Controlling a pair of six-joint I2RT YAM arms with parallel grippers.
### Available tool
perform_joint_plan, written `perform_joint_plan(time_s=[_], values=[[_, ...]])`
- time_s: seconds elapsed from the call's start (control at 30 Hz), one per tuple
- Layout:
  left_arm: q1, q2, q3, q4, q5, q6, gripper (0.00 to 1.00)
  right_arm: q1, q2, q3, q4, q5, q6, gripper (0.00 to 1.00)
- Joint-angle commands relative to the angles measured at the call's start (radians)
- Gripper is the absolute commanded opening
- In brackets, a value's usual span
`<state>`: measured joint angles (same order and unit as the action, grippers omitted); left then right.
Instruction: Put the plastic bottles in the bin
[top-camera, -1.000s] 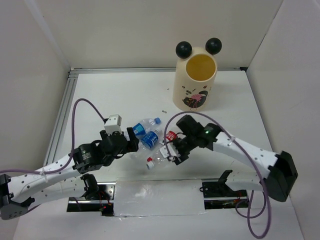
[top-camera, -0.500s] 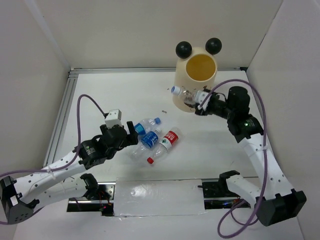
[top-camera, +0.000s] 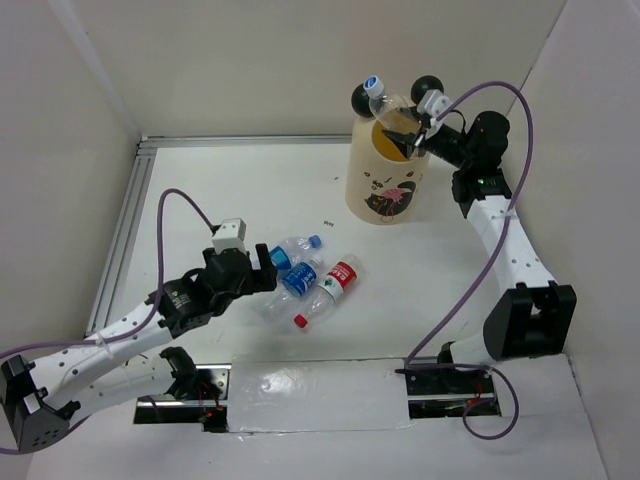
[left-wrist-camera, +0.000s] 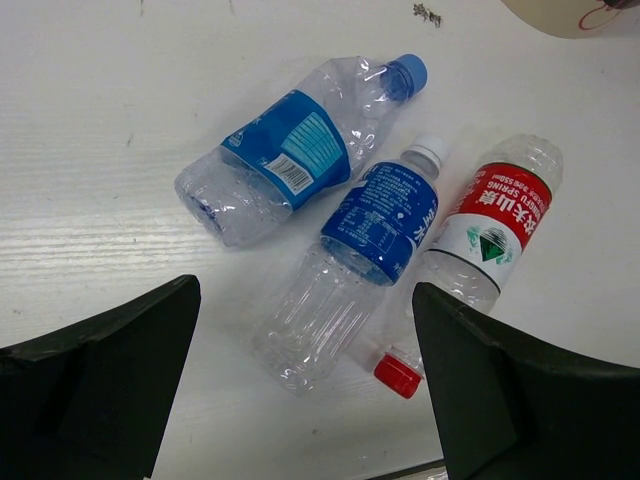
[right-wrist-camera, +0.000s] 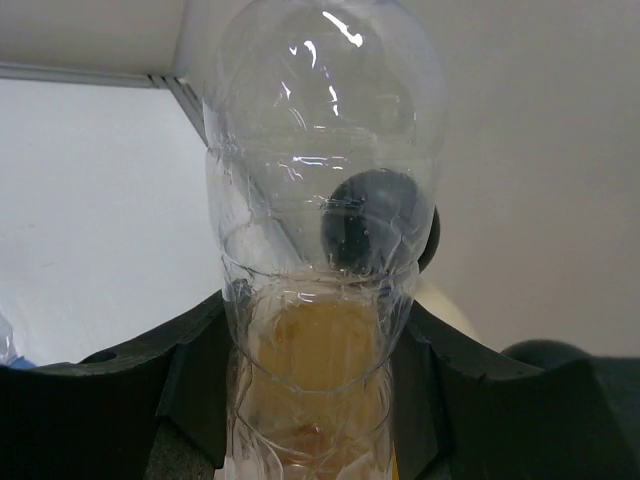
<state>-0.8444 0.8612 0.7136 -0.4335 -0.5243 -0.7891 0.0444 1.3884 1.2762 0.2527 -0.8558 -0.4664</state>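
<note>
bottle (top-camera: 386, 104) over bin (top-camera: 385, 190) mouth, three bottles (top-camera: 300, 277) bunched together

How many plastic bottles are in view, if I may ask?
4: blue-capped bottle, white-capped bottle and red-labelled bottle on the table; clear bottle in the right pincer over the bin. More may hide inside.

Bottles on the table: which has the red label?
The red-capped bottle lying farthest right in the left wrist view; the blue-capped bottle and white-capped bottle wear blue labels.

Clear bottle (right-wrist-camera: 322, 140) in pincer (right-wrist-camera: 312, 400); black ear (right-wrist-camera: 427, 236) behind
</note>
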Motion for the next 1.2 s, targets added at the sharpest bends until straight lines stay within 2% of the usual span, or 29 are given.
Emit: perform_joint_plan(time_s=[0.0, 0.23, 0.37, 0.5, 0.6, 0.77, 0.97, 1.07, 1.17], values=[[0.005, -0.022, -0.003, 0.029, 0.009, -0.012, 1.00, -0.018, 0.066, 0.098, 0.192, -0.065, 0.138, 0.37], [0.005, -0.042, -0.013, -0.013, 0.009, -0.044, 1.00, -0.038, 0.187, 0.147, 0.295, -0.106, 0.222, 0.42], [0.005, -0.042, -0.013, -0.022, 0.009, -0.053, 1.00, -0.038, 0.256, 0.135, 0.362, -0.106, 0.261, 0.49], [0.005, -0.042, -0.003, -0.044, 0.009, -0.053, 1.00, -0.038, 0.274, 0.146, 0.373, -0.117, 0.270, 0.71], [0.005, -0.042, -0.003, -0.053, 0.000, -0.062, 1.00, -0.047, 0.284, 0.155, 0.347, -0.129, 0.247, 0.76], [0.005, -0.042, -0.003, -0.053, 0.000, -0.062, 1.00, -0.048, 0.284, 0.146, 0.324, -0.129, 0.209, 0.93], [0.005, -0.033, -0.003, -0.022, 0.000, -0.039, 1.00, -0.057, 0.274, 0.146, 0.304, -0.140, 0.199, 0.94], [0.005, 0.013, 0.023, 0.009, 0.021, 0.016, 1.00, -0.057, 0.226, 0.196, 0.191, -0.176, 0.128, 0.94], [0.015, 0.118, 0.081, 0.009, 0.030, 0.085, 1.00, -0.057, 0.172, 0.346, -0.201, -0.222, -0.091, 1.00]])
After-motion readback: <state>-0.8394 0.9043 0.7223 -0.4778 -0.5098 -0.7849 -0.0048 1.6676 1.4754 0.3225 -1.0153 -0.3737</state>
